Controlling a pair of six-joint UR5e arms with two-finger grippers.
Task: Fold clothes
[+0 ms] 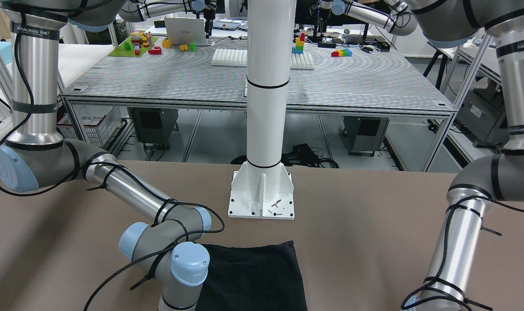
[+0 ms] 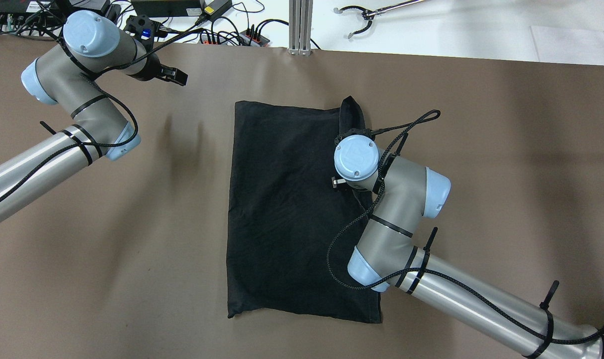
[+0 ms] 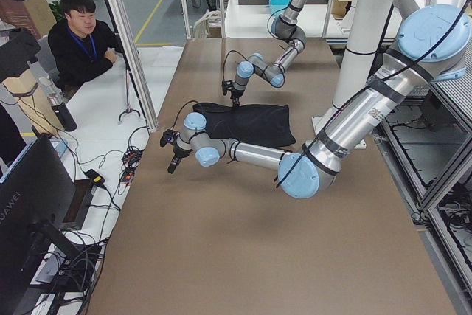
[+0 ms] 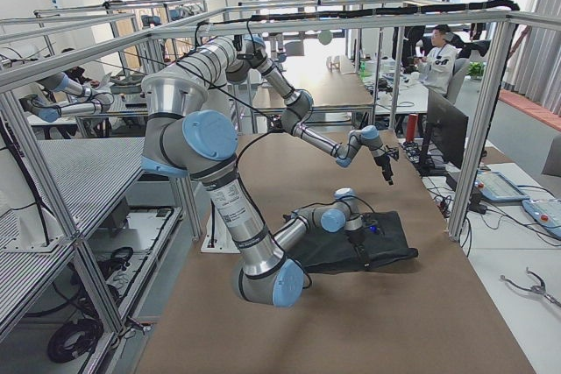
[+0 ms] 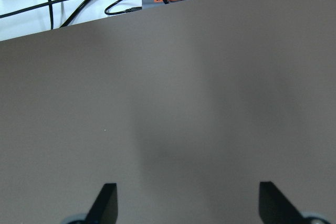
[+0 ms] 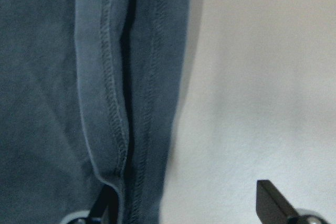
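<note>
The clothes point(image 2: 282, 209) lie flat on the brown table point(image 2: 481, 149), right under my right gripper point(image 6: 188, 204). Its jaws are spread wide and hold nothing, one fingertip at the hemmed edge. My left gripper point(image 5: 186, 200), equally wide and empty, hangs over the table well apart from the cloth.

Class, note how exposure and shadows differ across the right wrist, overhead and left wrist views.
Right wrist view: overexposed, the garment reads blue-grey and the table almost white, though the stitching is sharp. Overhead view: the garment is flat black with little detail, and soft blurred shadows lie on the brown table on the view's left of it. Left wrist view: a faint vertical shadow band crosses the table.
</note>
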